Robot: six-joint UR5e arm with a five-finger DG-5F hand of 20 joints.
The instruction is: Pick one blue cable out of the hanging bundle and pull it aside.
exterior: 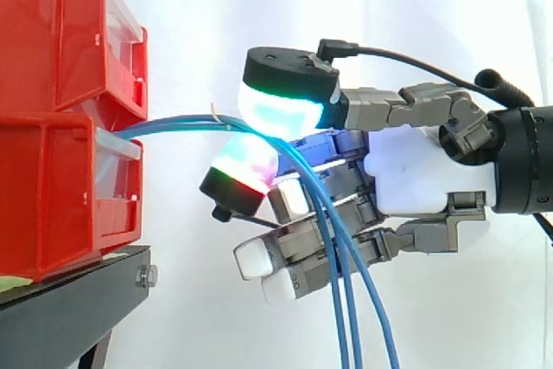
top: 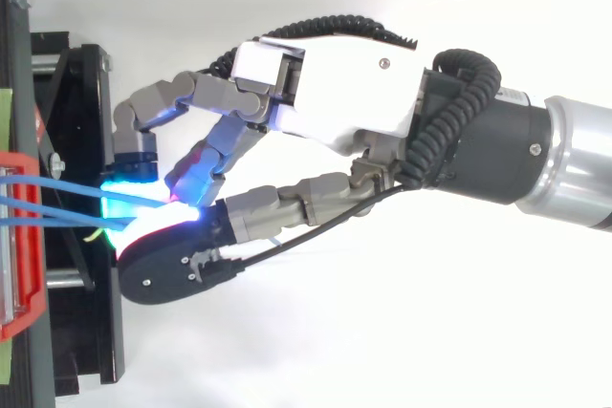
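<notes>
Two red bins are stacked at the left, the upper bin [exterior: 52,32] sitting on the lower bin [exterior: 43,205], and both rest on a black stand [exterior: 69,313] before a white curtain [exterior: 432,15]. A pale green strip [top: 5,121] lies along the stand's edge in the top view; any print on it is too small to read.

The blue cables [exterior: 173,127] come out of the gap between the two bins, run level to the right, then bend over and hang down in loose strands past the bottom of the side view.

The hand [exterior: 423,170] reaches in from the right. Two of its fingers [exterior: 281,110] are closed towards each other, a cyan-green pad above and a red-and-magenta pad below, and they pinch the blue cables just where these start to bend. How many strands lie between the pads cannot be told. The lower fingers, with white pads, are half curled, and the hanging strands cross in front of them.

From above, the cables [top: 57,190] run from the bin straight into the glow between the closed pads of the hand [top: 335,83]
</notes>
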